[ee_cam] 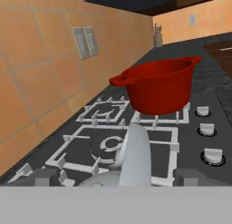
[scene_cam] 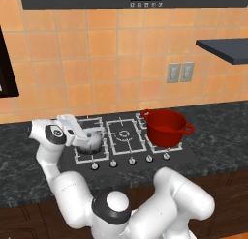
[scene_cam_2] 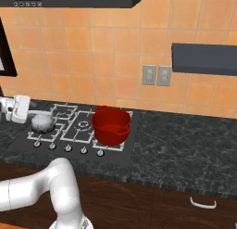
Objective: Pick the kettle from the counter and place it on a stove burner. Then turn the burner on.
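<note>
The small silvery kettle [scene_cam: 90, 142] sits on the front-left stove burner [scene_cam: 81, 158], a small square wire grate. My gripper [scene_cam: 82, 135] reaches in from the left, level with the kettle's top, and stands open with its fingers on either side of the handle. In the right base view the kettle [scene_cam_2: 42, 122] rests on the same grate [scene_cam_2: 35, 136], with the gripper [scene_cam_2: 28, 114] at its left. In the hand view the two dark fingertips [ee_cam: 43, 177] stand wide apart around the kettle's pale grey handle [ee_cam: 136, 157]. The dark marbled counter [scene_cam: 19, 158] surrounds the stove.
A red two-handled pot [scene_cam: 165, 127] stands on the right grates. The larger grate with concentric rings [scene_cam: 124, 134] lies in the middle of the stove. Several knobs [scene_cam: 131, 160] line the stove's front edge. A dark shelf [scene_cam: 225, 49] juts from the tiled wall at the right.
</note>
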